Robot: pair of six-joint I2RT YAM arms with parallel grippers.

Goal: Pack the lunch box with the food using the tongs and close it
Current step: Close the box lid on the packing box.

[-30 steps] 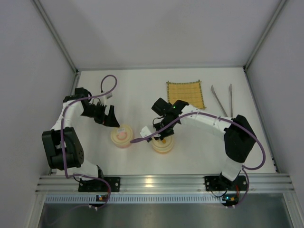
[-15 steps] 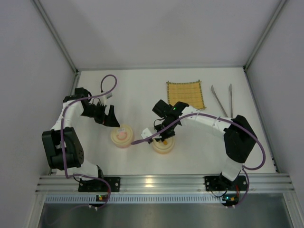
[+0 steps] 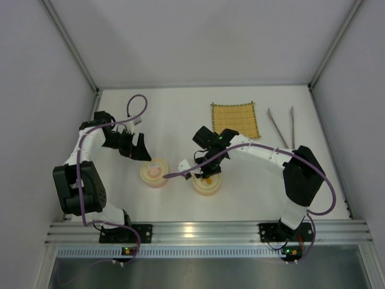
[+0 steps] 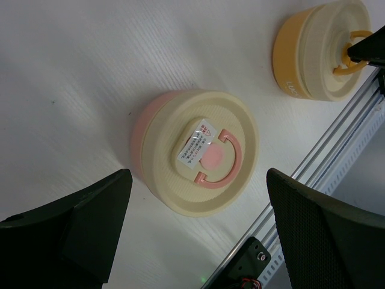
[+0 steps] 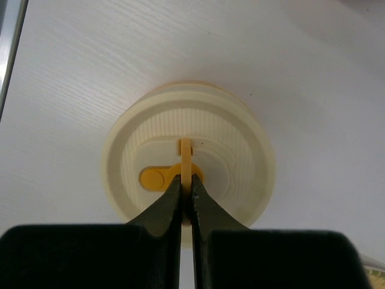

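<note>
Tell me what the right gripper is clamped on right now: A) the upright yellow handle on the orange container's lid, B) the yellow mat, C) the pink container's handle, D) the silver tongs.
A: the right gripper is shut on the yellow handle standing up from the cream lid; the tongs lie apart, beside the mat.

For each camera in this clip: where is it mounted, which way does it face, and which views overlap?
Top external: fixed above and behind the bases, looking down at the table; the left arm and right arm show whole.
Left wrist: on the left arm, looking down through the open left gripper at the pink-handled container.
Right wrist: looking down along the shut right gripper, which pinches the yellow-handled container's lid handle.
Shared: all three show the yellow-handled container.
</note>
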